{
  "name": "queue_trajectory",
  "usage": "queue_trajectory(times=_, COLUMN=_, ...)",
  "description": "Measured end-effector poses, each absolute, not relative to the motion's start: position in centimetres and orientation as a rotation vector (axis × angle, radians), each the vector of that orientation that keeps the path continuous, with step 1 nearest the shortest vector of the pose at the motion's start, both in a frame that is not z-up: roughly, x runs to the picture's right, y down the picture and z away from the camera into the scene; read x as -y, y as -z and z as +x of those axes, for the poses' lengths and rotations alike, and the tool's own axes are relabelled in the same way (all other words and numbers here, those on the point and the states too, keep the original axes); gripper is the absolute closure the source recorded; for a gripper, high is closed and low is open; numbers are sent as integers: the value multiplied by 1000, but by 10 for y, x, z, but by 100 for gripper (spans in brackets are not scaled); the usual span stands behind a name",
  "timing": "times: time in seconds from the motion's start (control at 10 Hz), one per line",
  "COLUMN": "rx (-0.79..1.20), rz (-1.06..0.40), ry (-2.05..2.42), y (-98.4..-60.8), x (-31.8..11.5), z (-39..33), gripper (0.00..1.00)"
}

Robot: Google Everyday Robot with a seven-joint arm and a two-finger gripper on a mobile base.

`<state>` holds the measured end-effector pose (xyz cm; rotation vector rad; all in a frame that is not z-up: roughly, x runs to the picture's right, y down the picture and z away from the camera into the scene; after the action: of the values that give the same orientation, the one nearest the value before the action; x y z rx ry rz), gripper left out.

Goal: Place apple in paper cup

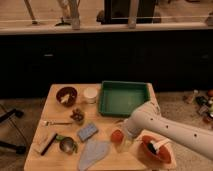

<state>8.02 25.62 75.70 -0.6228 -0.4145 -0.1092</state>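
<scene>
The apple (116, 135) is a small orange-red fruit on the wooden table (55, 160), in front of the green tray. The paper cup (90, 94) is short and white and stands upright at the back of the table, left of the tray and well apart from the apple. My gripper (124, 133) is at the end of the white arm (170, 134) that reaches in from the lower right. It is low over the table, right next to the apple's right side. I cannot tell whether it touches the apple.
A green tray (124, 98) stands at the back right. An orange-red bowl with a brush (155, 148) is under the arm. A dark red-brown bowl (66, 95), fork (55, 122), blue sponge (87, 132), metal cup (66, 145) and grey cloth (92, 152) fill the left and front.
</scene>
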Motion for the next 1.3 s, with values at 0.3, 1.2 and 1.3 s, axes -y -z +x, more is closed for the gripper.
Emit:
queue_trajectory(times=0.3, rx=456, rz=-623, ry=184, y=-760, x=-257, z=72, gripper=20)
queue_trajectory(times=1.2, rx=492, rz=-641, ry=248, y=-776, x=-263, z=72, gripper=66)
queue_trajectory(times=1.3, rx=495, rz=-641, ry=249, y=-776, x=-264, z=73, gripper=77)
